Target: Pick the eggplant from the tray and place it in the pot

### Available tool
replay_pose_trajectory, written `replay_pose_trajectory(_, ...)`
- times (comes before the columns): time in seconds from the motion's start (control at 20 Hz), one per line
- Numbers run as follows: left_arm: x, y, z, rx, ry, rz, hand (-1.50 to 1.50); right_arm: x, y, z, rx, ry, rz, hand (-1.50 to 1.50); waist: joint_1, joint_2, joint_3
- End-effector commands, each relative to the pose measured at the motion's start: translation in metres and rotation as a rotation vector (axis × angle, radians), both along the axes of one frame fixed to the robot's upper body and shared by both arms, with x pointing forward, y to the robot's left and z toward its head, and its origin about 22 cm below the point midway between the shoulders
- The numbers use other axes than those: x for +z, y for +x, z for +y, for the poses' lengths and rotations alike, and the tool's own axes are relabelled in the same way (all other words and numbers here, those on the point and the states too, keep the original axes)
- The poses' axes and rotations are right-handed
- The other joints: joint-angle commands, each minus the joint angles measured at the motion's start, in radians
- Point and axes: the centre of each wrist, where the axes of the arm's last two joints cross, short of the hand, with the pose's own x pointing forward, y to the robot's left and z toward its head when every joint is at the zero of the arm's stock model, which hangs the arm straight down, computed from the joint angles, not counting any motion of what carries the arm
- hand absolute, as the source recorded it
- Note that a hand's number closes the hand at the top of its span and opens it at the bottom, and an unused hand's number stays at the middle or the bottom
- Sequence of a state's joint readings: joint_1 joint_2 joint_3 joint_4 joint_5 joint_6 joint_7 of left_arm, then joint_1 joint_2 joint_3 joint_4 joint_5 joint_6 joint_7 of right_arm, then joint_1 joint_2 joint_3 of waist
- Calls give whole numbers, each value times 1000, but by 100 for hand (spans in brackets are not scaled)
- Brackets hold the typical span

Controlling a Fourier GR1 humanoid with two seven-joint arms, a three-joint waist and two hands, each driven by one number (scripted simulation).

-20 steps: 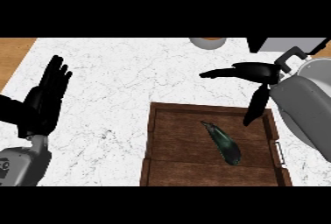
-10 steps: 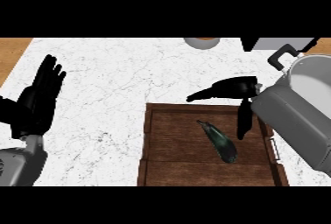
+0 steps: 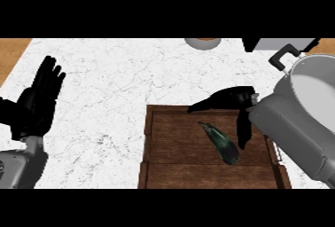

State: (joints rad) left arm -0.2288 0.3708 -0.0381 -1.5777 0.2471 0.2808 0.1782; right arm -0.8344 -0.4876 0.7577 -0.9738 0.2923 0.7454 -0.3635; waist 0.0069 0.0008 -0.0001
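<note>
Eggplant sitting in the tray, nobody's got it

Right robot hand (image 3: pixel 230 98) hangs spread open just above the eggplant (image 3: pixel 221 143) in the wooden tray (image 3: pixel 177 168); left robot hand (image 3: pixel 38 99) rests open over the marble surface (image 3: pixel 118 80).

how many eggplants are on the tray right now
1. The eggplant lies diagonally in the wooden tray, just beside the open right robot hand. The forearm hides part of the tray's right edge.

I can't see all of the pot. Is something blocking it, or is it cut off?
Head view: the pot runs off the right edge, and the grey right forearm covers its lower part. The right hand hangs open over the tray, beside the eggplant.
</note>
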Motion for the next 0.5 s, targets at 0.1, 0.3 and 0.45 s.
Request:
replay_pose_trajectory(0.1, -9, -7, 0, 8, 7, -2, 0, -18, -9, 18, 43, -29, 20, -150, -2, -1, 0)
replay_pose_trajectory(0.3, 0, -8, 7, -6, -12, -6, 0, -25, -7, -15, 43, -18, 51, -150, 0, 0, 0)
replay_pose_trajectory(0.45, 7, -11, 8, 6, 4, 3, 0, -21, -7, -1, 56, -19, 43, -150, 1, -1, 0)
